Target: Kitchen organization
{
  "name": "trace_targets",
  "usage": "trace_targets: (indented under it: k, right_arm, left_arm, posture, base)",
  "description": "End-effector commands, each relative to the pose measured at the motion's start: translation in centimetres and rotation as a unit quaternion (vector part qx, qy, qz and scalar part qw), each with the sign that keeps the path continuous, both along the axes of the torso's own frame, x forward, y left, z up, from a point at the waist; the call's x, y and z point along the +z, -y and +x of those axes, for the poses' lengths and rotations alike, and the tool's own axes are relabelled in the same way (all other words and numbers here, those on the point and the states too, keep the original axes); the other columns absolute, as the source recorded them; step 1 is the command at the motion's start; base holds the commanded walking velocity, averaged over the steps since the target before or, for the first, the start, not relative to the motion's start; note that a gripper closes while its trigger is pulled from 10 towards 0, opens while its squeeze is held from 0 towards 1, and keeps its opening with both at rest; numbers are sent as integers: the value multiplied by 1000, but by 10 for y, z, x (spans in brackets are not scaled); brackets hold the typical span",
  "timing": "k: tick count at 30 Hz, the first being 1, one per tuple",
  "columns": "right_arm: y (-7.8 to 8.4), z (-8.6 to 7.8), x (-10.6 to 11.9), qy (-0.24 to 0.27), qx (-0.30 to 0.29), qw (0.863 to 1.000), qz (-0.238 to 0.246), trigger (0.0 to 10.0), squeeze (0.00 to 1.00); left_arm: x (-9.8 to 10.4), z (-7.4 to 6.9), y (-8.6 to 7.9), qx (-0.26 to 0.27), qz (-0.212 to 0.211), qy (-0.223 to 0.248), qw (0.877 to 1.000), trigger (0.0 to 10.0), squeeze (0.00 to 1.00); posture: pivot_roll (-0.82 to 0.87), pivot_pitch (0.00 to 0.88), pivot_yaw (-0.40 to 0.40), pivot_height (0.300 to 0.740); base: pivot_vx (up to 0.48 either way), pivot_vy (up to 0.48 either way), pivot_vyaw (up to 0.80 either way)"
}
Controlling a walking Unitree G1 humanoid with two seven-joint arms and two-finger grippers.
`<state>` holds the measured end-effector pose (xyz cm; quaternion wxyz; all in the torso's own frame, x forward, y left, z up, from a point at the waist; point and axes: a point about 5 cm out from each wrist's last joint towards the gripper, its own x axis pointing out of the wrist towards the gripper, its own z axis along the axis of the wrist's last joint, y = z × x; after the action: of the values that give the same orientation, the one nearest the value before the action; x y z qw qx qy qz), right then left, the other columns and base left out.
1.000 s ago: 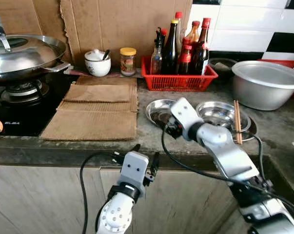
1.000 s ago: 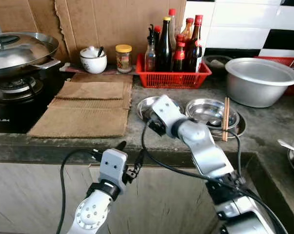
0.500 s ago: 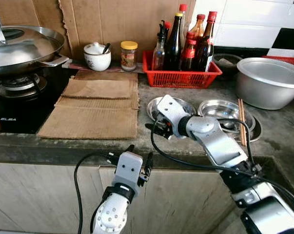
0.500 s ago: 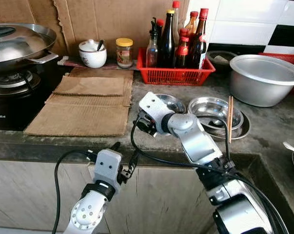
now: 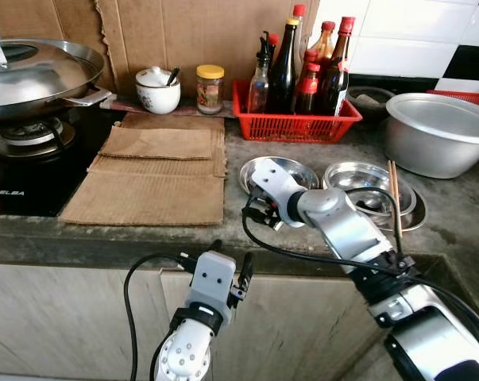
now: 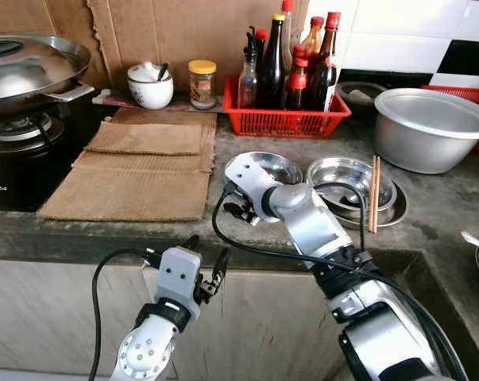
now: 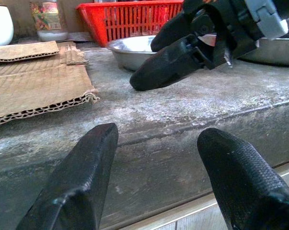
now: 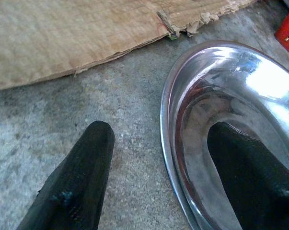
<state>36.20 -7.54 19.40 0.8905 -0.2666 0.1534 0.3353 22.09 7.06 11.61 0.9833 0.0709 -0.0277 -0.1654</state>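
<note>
Landmark for all positions: red basket [image 5: 293,125] w/ sauce bottles [image 5: 299,65], at back of the concrete counter [image 5: 247,230].

Obs.
- R gripper [image 8: 158,177] is lowered onto the counter in front of the basket, at the near-left rim of a small steel dish [image 5: 280,173]. In the R wrist view the fingers are seen spread apart, straddling the rim: one fingertip [image 8: 86,158] outside on bare concrete, the other inside the dish. Nothing is clamped yet; rim contact can't be confirmed.
- L gripper [image 7: 158,177] is held about level with the counter edge, further out from the basket than the dish; fingers wide apart, nothing held. Idle, as judged.
- 2nd steel dish [image 5: 366,181] sits in front of the basket's right end, beside the first, stacked w/ another dish under it; chopsticks [image 5: 394,203] are laid across its right rim.
- Large steel basin [image 5: 439,133] is to the right of the basket. Jar [image 5: 210,88] and white sugar pot [image 5: 158,89] are to its left; cardboard sheets [image 5: 156,171] are in front-left, the wok [image 5: 36,75] on the stove further left.

Progress (judged).
- Early stage. Bottles are already grouped in the basket; dishes, chopsticks and basin are loose on the counter.
- Current step approx.: pre-grasp on the small dish. Left to do: close on the rim, lift, stack/relocate; then the other loose items. Destination is not evident.
</note>
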Motion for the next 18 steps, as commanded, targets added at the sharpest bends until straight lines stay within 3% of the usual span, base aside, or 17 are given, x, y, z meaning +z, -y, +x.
trace_targets:
  k: [1, 13, 14, 15, 16, 18]
  right_arm:
    - [4, 3, 0, -15, -18, 1000, 11, 10000, 0]
    - [0, 12, -1, -48, -41, 997, 38, 10000, 0]
    - [0, 13, -2, -52, -41, 997, 37, 9255, 0]
    - [0, 13, -2, -54, -40, 997, 37, 9255, 0]
    - [0, 13, -2, -54, -39, 997, 34, 0, 0]
    - [0, 14, -2, -54, -37, 997, 31, 0, 0]
  left_arm:
    - [4, 0, 3, -2, -3, 6, 1000, 10000, 0]
    - [5, -1, 4, 1, -8, 7, 1000, 10000, 0]
    - [5, -1, 4, 2, -9, 8, 1000, 10000, 0]
    - [5, -1, 4, 2, -9, 9, 1000, 10000, 0]
    - [6, -1, 4, 3, -11, 10, 1000, 10000, 0]
    - [6, 0, 4, 4, -13, 12, 1000, 10000, 0]
  posture:
    - [192, 8, -116, 740]
    - [187, 12, -124, 740]
    - [187, 12, -124, 740]
    - [187, 12, -124, 740]
    - [188, 13, -126, 740]
    - [188, 13, -126, 740]
  base:
    - [0, 0, 0]
    - [0, 0, 0]
    - [0, 0, 0]
    - [0, 0, 0]
    - [0, 0, 0]
    - [0, 0, 0]
